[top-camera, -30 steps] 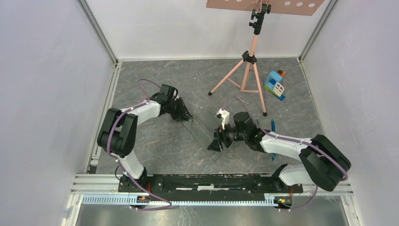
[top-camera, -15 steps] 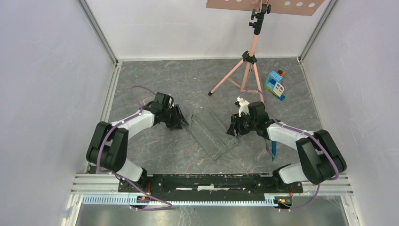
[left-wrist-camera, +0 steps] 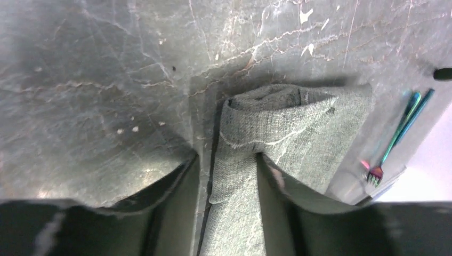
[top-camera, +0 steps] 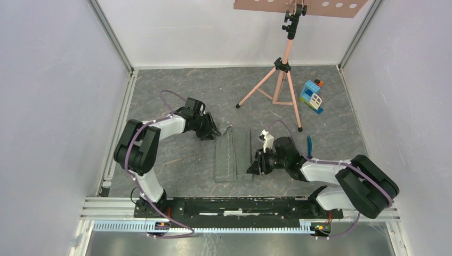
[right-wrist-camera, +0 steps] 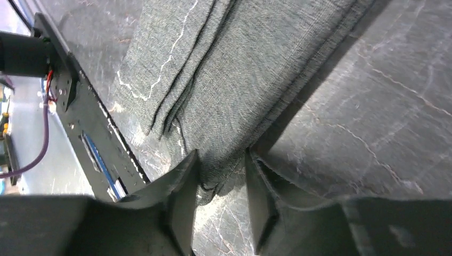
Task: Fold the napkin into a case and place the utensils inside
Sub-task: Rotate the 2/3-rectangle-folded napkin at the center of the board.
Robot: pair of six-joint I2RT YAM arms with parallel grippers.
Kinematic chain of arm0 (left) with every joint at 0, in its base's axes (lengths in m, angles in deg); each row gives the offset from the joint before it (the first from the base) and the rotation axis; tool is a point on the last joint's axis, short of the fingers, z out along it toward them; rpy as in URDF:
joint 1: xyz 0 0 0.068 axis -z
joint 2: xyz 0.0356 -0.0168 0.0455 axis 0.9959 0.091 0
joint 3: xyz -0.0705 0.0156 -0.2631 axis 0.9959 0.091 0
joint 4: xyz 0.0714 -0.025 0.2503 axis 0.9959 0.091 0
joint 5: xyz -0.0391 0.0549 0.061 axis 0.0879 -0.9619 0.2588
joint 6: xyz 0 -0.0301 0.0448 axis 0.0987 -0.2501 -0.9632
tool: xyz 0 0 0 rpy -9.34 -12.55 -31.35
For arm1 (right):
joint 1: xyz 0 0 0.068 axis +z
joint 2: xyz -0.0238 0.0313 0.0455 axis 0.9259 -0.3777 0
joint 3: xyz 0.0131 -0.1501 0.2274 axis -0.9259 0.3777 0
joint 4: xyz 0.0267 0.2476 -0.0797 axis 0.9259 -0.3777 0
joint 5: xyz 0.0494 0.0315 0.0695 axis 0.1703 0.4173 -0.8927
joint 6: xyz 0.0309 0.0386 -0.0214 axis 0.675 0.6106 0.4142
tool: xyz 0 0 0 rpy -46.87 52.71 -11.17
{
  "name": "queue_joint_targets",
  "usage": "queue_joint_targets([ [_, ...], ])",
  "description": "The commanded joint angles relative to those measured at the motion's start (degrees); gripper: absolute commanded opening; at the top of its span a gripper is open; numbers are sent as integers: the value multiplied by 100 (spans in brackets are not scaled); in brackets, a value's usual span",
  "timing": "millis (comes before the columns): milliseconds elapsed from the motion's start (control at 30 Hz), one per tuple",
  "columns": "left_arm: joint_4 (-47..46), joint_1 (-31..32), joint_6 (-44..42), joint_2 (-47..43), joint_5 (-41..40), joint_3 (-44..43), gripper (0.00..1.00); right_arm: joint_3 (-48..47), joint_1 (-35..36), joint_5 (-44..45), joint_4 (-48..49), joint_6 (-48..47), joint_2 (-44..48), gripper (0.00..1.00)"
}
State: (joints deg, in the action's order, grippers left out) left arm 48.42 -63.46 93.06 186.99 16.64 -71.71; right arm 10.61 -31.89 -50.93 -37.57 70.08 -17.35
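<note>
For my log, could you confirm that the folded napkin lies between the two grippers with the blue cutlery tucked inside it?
Not quite: the cutlery lies on the floor beside the folded napkin, not inside it, as the left wrist view shows. The rest holds.

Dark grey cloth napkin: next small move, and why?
Probably open the right gripper and back off the dark grey folded cloth napkin. It lies flat on the grey marbled floor as a layered strip, the left gripper is open at its far end, and the slim teal plastic utensils lie loose right of it, not yet inside.
</note>
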Motion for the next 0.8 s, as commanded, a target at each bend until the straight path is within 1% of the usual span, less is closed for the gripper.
queue_joint_targets([
  [0,732,203,-444,-951,-1723,20,59,-26,104,772,-375,276,510,52],
  [33,906,229,-502,-1307,-2021,156,65,-206,86,999,-845,81,662,62],
  [67,1051,240,-554,-1592,-2079,274,69,-374,47,1280,-1245,-172,783,71],
  [100,1247,301,-592,-1912,-2259,388,71,-551,-33,1516,-1717,-381,929,78],
  [167,1600,635,-561,-2470,-2338,540,71,-715,-309,1756,-2176,-659,1146,91],
  [200,1778,899,-478,-2653,-2401,584,71,-743,-499,1796,-2388,-731,1244,95],
  [233,1939,1301,-282,-2834,-2468,616,71,-768,-723,1828,-2537,-791,1357,98],
  [267,2001,1666,-26,-2958,-2479,658,73,-778,-944,1846,-2637,-867,1435,98],
  [333,2051,2596,493,-3076,-2628,662,79,-843,-1315,1912,-2851,-948,1572,98],
  [400,2246,3351,909,-2909,-2967,416,79,-905,-1626,1925,-2999,-1003,1619,98],
  [467,2415,3992,1185,-2504,-3272,-27,78,-922,-1923,1905,-3092,-1015,1621,98],
  [533,2573,4450,1294,-1921,-3486,-532,75,-875,-2179,1769,-3111,-1002,1597,98],
  [600,2951,4736,1359,-1257,-3669,-1170,71,-791,-2343,1566,-3046,-1038,1583,98],
  [667,3269,4961,1352,-627,-3852,-1691,64,-759,-2447,1380,-3051,-1110,1586,98],
  [767,3525,5185,1335,-73,-4028,-2194,60,-694,-2499,1252,-3051,-1156,1688,98],
])
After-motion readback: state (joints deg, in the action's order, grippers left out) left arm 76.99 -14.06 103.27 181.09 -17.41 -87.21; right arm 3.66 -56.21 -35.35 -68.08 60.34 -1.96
